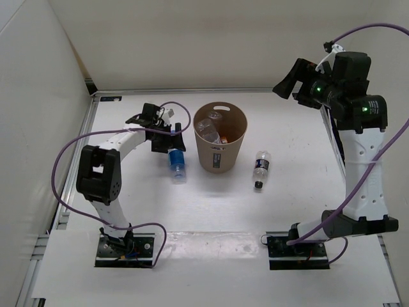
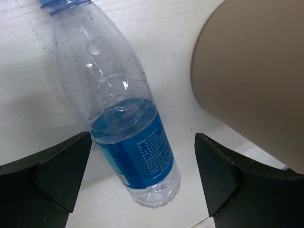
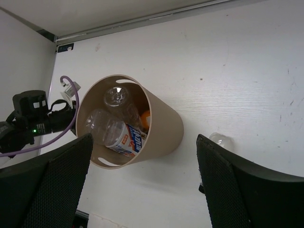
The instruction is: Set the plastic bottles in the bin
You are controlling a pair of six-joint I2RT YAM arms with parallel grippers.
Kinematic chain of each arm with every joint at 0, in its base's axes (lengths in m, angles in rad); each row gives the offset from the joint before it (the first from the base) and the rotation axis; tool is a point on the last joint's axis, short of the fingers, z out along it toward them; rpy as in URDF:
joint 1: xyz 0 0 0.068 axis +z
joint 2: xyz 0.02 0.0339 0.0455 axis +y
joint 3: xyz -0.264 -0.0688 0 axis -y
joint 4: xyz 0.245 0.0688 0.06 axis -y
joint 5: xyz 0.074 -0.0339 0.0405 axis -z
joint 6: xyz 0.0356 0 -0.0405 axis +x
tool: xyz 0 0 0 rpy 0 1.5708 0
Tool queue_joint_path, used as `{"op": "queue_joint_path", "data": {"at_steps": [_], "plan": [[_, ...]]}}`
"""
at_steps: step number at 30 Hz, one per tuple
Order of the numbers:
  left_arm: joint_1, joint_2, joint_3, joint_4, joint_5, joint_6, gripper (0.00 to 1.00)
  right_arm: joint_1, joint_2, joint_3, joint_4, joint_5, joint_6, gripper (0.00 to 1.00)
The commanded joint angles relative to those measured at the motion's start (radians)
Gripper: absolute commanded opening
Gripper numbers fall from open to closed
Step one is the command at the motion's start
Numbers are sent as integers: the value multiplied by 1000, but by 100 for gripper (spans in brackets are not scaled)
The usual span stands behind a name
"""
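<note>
The tan bin (image 1: 220, 152) stands mid-table with two bottles inside: a clear one (image 3: 114, 97) and a white/orange-labelled one (image 3: 129, 140). Left of the bin, a blue-labelled bottle (image 1: 177, 164) lies on the table. My left gripper (image 1: 165, 135) hovers over its base end, open, and the bottle (image 2: 128, 142) lies between the fingers without touching them. A dark-labelled bottle (image 1: 261, 169) lies right of the bin; only its base (image 3: 221, 139) and black cap peek past my right finger. My right gripper (image 1: 287, 80) is raised high at the back right, open and holding nothing.
White walls close the left side (image 1: 38, 96) and the back of the table. The bin's wall (image 2: 251, 80) is close beside my left gripper's right finger. The left arm's cable (image 1: 64, 166) loops out toward the left wall.
</note>
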Motion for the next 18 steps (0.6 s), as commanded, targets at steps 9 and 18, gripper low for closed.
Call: {"op": "queue_joint_path", "data": {"at_steps": [9,18], "plan": [[-7,59,26,6,5,-27,100,-92,-34,-34,4,-101,28,90],[-4,93,45,-15,4,-30,80,-121,-33,-71,21,-144,59,90]]}}
